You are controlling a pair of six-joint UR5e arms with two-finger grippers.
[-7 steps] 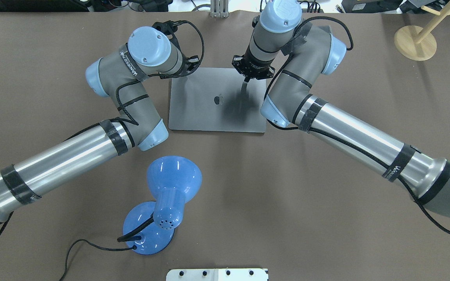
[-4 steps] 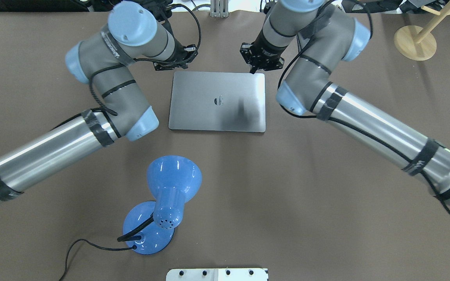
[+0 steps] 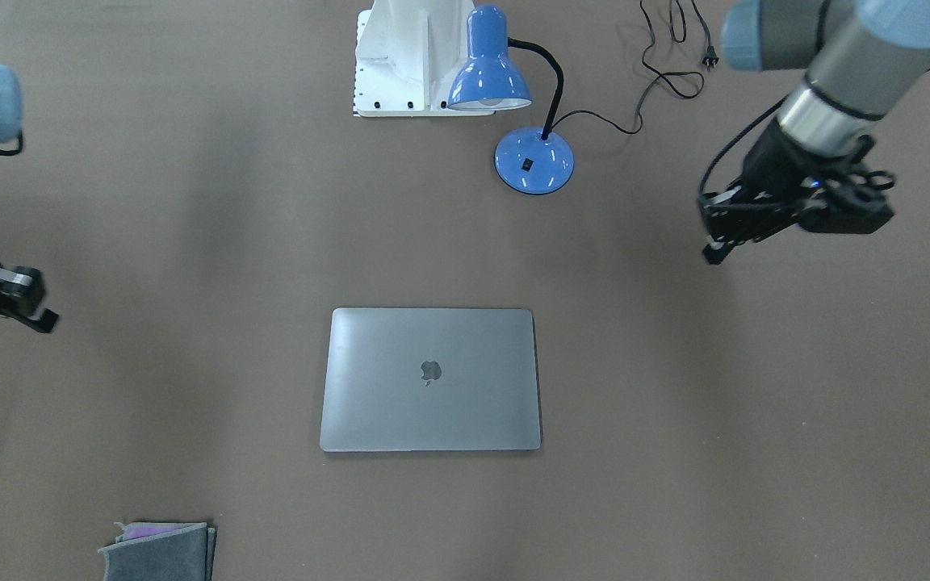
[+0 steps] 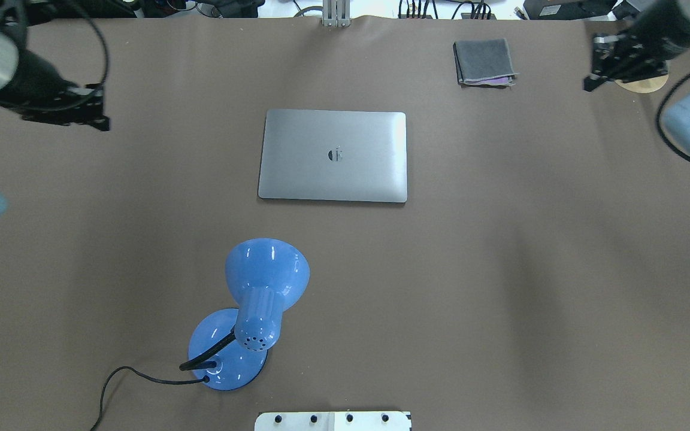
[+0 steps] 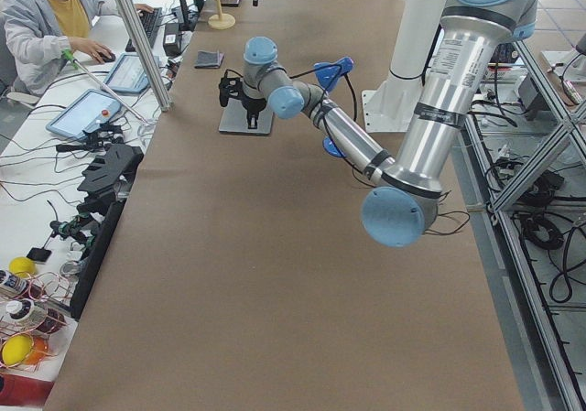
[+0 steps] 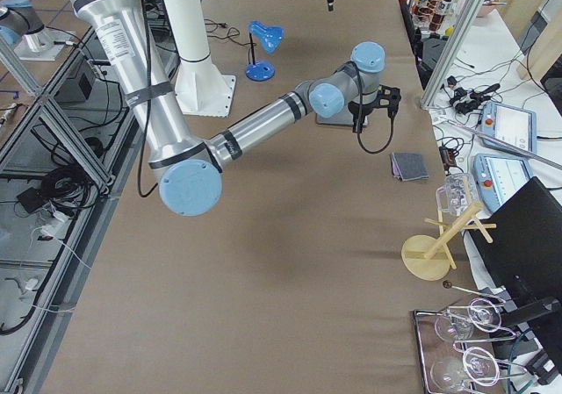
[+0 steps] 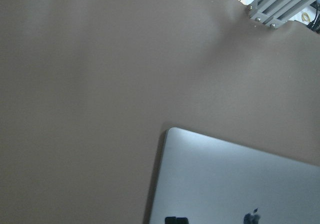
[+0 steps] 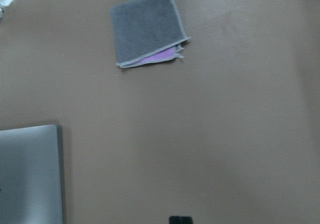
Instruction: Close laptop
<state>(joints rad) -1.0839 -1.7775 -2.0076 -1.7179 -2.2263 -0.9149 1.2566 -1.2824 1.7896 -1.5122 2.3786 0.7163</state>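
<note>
The slim space-grey metal laptop (image 4: 333, 155) lies flat in the middle of the brown bench (image 4: 501, 269), lid down with the apple logo facing up, and its long axis runs across the bench from the robot's left to its right; judged from that, the closing looks done, and nothing touches the lid; the left hand (image 4: 100, 123) hangs well out to the laptop's left and somewhat toward the far edge, the right hand (image 4: 588, 85) well out to its right and farther back still, so the laptop sits between them and inward of both; each wrist camera catches only one corner of the lid at the lower edge of its picture, which agrees with that; each hand shows its black fingers drawn together to a single tip and grips nothing; of the two the left seems a little nearer in both fixed views, so if the lid wanted a last press it would be the shorter reach, inward and toward the robot; the blue desk lamp (image 4: 264, 287) stands on the near side, the folded grey cloth (image 4: 484, 62) at the far right
</note>
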